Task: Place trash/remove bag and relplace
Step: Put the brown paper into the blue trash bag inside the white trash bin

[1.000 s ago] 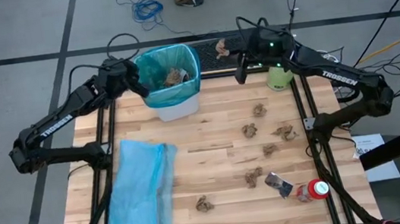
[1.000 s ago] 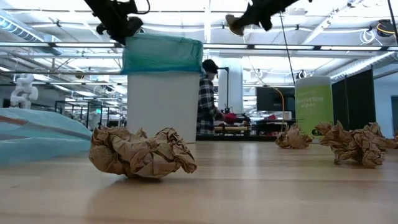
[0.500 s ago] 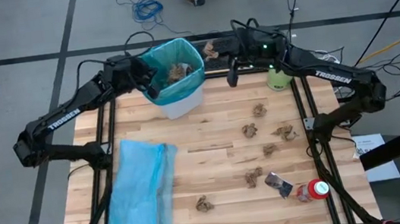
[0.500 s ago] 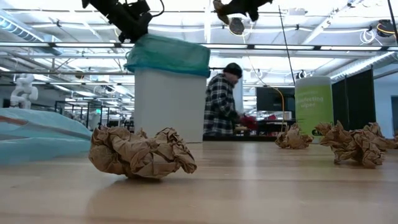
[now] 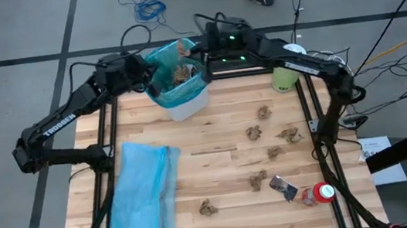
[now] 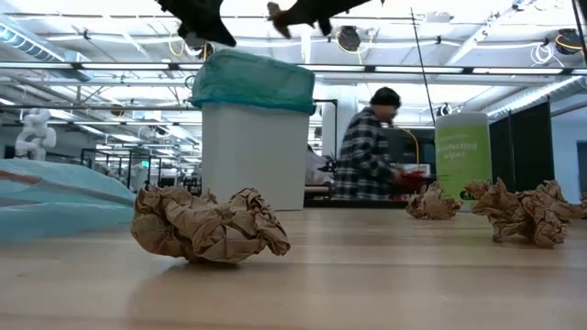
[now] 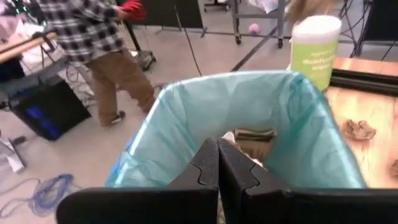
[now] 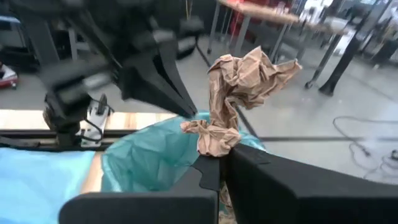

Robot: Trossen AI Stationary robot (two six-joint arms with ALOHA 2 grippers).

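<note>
The white bin (image 5: 184, 107) stands at the table's far left, lined with the teal bag (image 5: 173, 86); brown wads (image 5: 180, 74) lie inside it. My left gripper (image 5: 149, 72) is shut at the bag's left rim, seen from above in the left wrist view (image 7: 217, 163). My right gripper (image 5: 194, 47) hovers over the bin's far rim, shut on a brown paper wad (image 8: 244, 87). Loose trash lies on the right half of the table: several wads (image 5: 273, 152), a silvery wrapper (image 5: 281, 185) and a red-and-white object (image 5: 323, 192). My left gripper has its shut fingers (image 7: 205, 168) at the bag's left rim (image 7: 134, 168), coming level from the table's left. The gripper's own body hides the place of contact. The rim sits in place on that side (image 6: 218, 57). The bin's base stays on the table. My right gripper pinches the wad's lower end (image 8: 214, 146) between its two fingers, reaching nearly level from the table's right. The wad sticks up past the fingertips, lifted clear above the bin's far rim (image 5: 180, 49).
A pale blue bag (image 5: 143, 193) lies flat on the table's near left. A green canister (image 5: 285, 77) stands at the far right. Black frame rails (image 5: 322, 138) run along both sides. A person (image 6: 367, 147) moves in the room behind the table.
My right gripper has swung along the far edge toward the table's left with the wad, ending above the bin's far rim. My left gripper has risen a little and tipped up. The bin has slid slightly toward the right and turned, and the bag's left rim has moved with it.
</note>
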